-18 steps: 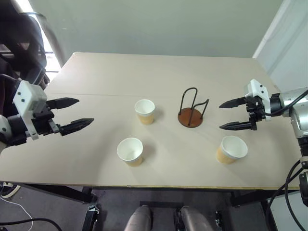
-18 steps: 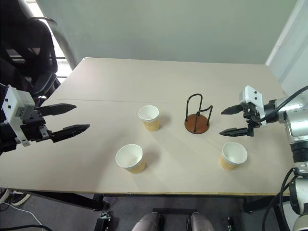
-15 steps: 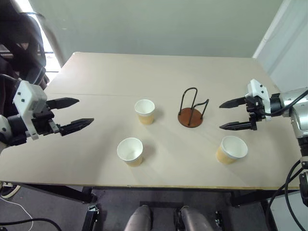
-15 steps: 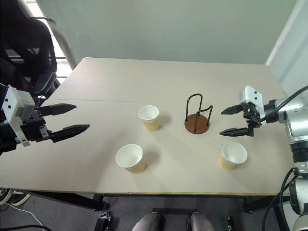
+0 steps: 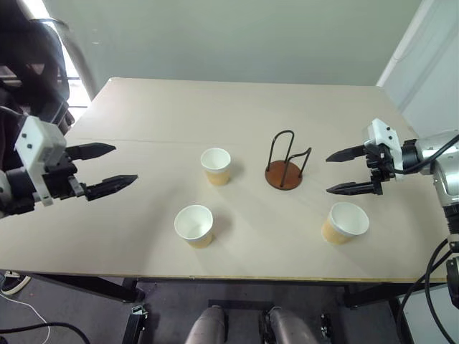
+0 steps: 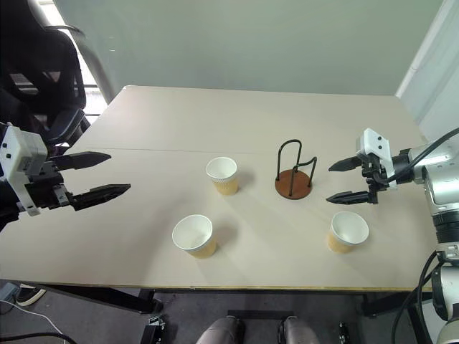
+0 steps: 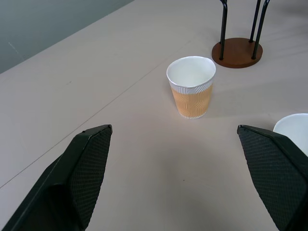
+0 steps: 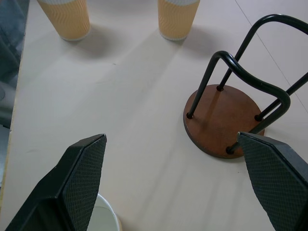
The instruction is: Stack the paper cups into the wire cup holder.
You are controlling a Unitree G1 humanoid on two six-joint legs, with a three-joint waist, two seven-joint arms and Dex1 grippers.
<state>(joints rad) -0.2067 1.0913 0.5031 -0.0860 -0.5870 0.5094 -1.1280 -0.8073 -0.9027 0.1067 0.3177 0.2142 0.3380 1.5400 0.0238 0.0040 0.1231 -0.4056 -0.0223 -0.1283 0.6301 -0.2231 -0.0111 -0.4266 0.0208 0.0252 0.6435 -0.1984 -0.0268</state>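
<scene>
Two cups (image 5: 194,225) (image 5: 343,222) stand upright near the counter's (image 5: 215,115) front edge, a third (image 5: 215,166) farther back beside the empty holder (image 5: 285,163). Left gripper (image 5: 107,166) and right gripper (image 5: 343,171) hover spread wide, empty.

Bright, even daylight; blown-out window (image 5: 39,11) glare at the far left corner. Soft shadows fall right of each paper cup (image 5: 215,166). Head views sharp, edges slightly bowed; wrist-view fingers (image 7: 82,168) soft.

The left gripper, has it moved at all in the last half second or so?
Yes, slightly. The left gripper has drawn back toward the table's left edge, away from the middle paper cup, which stays put. Its fingers remain wide open.
</scene>
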